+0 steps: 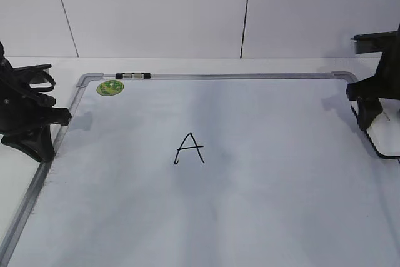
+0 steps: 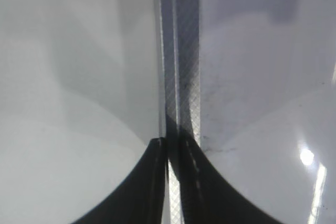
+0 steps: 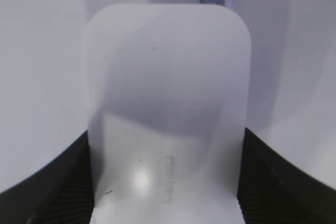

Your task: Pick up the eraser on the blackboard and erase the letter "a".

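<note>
The blackboard (image 1: 281, 179) is a white board with a grey frame lying flat. A tall capital "A" (image 1: 189, 149) is drawn at its middle; no small letter "a" shows in any view. The eraser (image 3: 168, 77), a flat white rounded block, sits between the two black fingers of my right gripper (image 3: 165, 148), which press on both its sides. In the exterior view the right gripper (image 1: 369, 120) is at the board's right edge with the eraser (image 1: 386, 139) under it. My left gripper (image 1: 45, 149) is shut and empty over the left frame rail (image 2: 181, 51).
A round green sticker (image 1: 109, 87) sits at the board's far left corner. A black-and-white clip (image 1: 133, 75) is on the far frame rail. A white wall with dark seams stands behind the table.
</note>
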